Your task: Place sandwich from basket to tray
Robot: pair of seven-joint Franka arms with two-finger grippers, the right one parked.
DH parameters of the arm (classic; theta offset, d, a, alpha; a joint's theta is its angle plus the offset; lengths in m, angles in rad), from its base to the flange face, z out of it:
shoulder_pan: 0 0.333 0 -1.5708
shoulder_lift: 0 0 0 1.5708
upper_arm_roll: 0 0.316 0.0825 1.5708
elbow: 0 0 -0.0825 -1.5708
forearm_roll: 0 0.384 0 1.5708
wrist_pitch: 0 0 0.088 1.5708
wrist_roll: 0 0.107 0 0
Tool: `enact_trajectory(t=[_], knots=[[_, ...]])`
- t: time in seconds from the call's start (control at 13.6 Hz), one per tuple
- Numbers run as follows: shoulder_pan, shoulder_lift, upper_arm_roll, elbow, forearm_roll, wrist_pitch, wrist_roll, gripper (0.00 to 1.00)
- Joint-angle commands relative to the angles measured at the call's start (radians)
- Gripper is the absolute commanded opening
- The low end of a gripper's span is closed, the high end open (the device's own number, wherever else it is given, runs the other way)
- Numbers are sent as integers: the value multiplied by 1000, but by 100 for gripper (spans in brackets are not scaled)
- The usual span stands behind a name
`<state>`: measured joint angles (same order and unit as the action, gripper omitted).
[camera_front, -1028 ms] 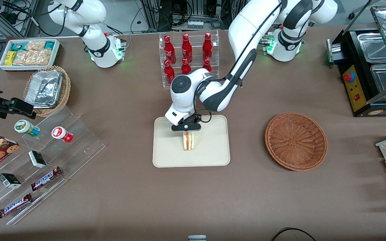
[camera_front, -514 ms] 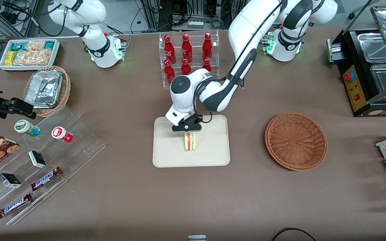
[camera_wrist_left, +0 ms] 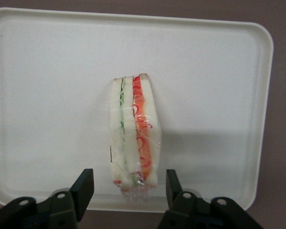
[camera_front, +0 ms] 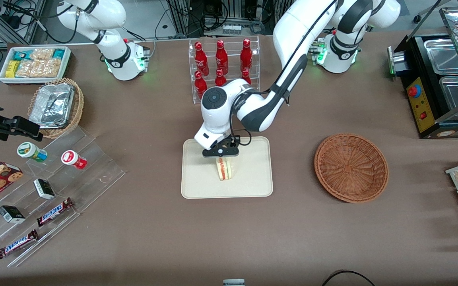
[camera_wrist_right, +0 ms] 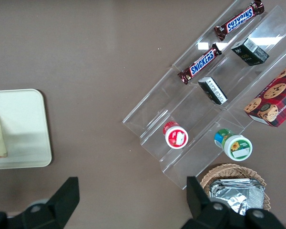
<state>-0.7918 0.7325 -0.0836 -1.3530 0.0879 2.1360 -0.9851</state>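
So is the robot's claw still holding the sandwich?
No, nothing is held. The claw is open, its fingers apart from the sandwich, which stands on the tray.

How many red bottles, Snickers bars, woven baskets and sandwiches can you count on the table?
Glossy red bottles: 6
Snickers chocolate bars: 2
Round woven wicker baskets: 2
Triangular white-bread sandwich: 1
Total: 11
The left gripper hovers just above the sandwich on the cream rectangular tray, jaws open.
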Motion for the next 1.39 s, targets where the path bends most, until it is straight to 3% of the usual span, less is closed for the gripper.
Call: enact_trajectory(t=[0.0,0.51,0.73,1.03,1.32], knots=[[57,-132,12,-5,-51,-138,-4,99],[270,-422,13,-12,-56,-574,8,99],[382,-517,13,-47,-62,-724,262,99],[531,-599,13,-63,-62,-781,415,99],[687,-665,13,-74,-65,-847,684,99]])
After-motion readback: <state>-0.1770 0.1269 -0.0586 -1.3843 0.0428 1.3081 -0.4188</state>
